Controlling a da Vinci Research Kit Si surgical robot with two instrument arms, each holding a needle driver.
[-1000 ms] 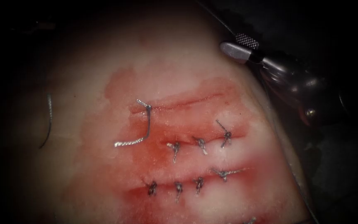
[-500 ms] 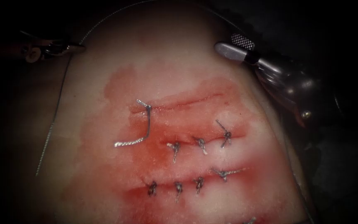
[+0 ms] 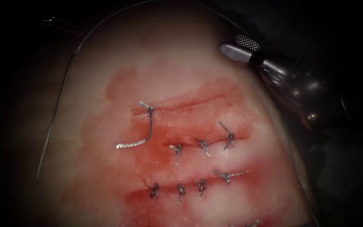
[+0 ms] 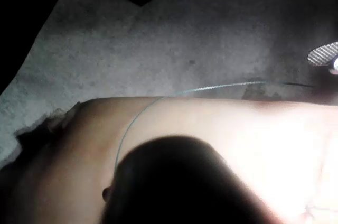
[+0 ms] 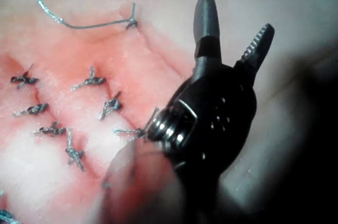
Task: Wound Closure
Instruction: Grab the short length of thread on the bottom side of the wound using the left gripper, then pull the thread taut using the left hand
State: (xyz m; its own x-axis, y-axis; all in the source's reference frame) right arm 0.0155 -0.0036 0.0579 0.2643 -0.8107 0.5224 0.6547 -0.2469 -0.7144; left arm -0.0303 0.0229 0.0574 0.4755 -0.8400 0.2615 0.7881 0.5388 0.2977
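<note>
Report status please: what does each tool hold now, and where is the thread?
Right tool open, holding nothing. Thread lies along the tissue's left edge. New stitch with loose tail at the upper cut. Needle not seen.

Your endoscope looks down on the tissue (image 3: 181,75) from above and in front, right tool (image 3: 242,47) at 2 o'clock. Your right wrist cam sits super close behind that tool (image 5: 232,36), sharing the knots (image 3: 202,145) (image 5: 92,82). Left wrist cam skims the tissue (image 4: 222,123) edge.
</note>
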